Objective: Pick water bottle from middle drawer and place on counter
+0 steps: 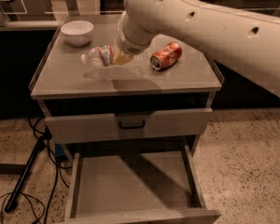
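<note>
Cabinet station, contents from left to right.

- Floor, far left: dark cables (51,171) and a slanted black stand leg (23,171) on speckled flooring.
- White bowl (77,31): upright at the back left corner of the counter (186,80).
- Water bottle (99,55): clear, crinkled, reddish label band. It lies on its side with the cap end pointing left, just right of the bowl. It is raised off the counter, and its shadow falls on the surface below it.
- Gripper (116,57): over the middle of the counter, closed on the bottle's right end. The tan jaws are mostly hidden under the wrist.
- Orange-red soda can (166,56): on its side on the counter, just right of the gripper and apart from the bottle.
- White robot arm (205,27): reaches in from the upper right.
- Below the counter: a shut grey drawer front (177,122) with a dark loop handle (131,124).
- Middle drawer (130,185): pulled fully out, its bare floor partly in the arm's shadow.
</note>
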`<state>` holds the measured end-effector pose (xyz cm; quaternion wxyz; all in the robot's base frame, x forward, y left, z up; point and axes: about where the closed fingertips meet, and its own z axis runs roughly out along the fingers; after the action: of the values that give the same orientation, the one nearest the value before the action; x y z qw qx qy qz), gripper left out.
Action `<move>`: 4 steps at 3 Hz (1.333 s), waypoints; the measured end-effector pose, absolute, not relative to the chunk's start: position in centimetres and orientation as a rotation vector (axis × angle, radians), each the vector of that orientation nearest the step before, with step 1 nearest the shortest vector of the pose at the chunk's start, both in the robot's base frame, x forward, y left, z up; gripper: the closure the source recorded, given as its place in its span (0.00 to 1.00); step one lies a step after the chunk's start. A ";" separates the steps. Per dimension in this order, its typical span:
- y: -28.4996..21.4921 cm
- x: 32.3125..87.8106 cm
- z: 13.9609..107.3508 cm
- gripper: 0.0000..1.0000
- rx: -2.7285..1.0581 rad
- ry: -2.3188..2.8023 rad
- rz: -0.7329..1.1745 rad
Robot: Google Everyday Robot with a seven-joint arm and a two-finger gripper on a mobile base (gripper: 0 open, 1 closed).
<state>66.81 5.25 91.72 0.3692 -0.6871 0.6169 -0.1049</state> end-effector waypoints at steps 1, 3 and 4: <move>5.6 67.2 91.3 1.00 -1.747 1.581 -0.203; 8.6 69.4 90.2 1.00 -1.730 1.548 -0.041; 9.5 69.9 89.6 1.00 -1.721 1.556 0.017</move>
<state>69.93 9.50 89.55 0.3994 -0.6800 0.6149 0.0067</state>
